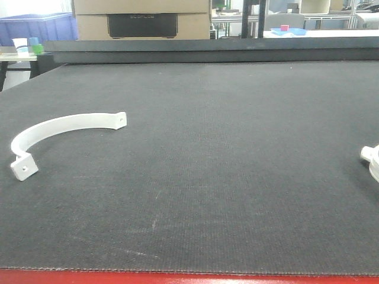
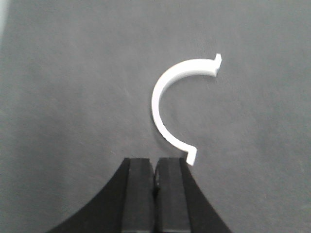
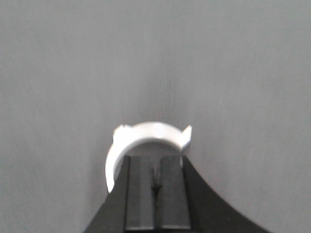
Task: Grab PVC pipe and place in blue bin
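Note:
The PVC pipe (image 1: 371,160) is a small white piece with a short stub, cut off by the right edge of the front view. In the right wrist view a white rounded piece (image 3: 146,132), apparently that pipe, lies on the mat just beyond my fingertips, and the jaws hide part of it. My right gripper (image 3: 156,162) is shut and empty. My left gripper (image 2: 155,162) is shut and empty, its right fingertip close to one tab of the curved strap. A blue bin (image 1: 38,26) stands far back left, beyond the table. Neither gripper shows in the front view.
A long curved white strap (image 1: 59,126) with screw-hole tabs lies on the left of the dark mat (image 1: 225,177); it also shows in the left wrist view (image 2: 163,104). Cardboard boxes (image 1: 142,21), cups (image 1: 21,46) and a blue tray (image 1: 290,31) stand behind the table. A red edge (image 1: 189,278) marks the front.

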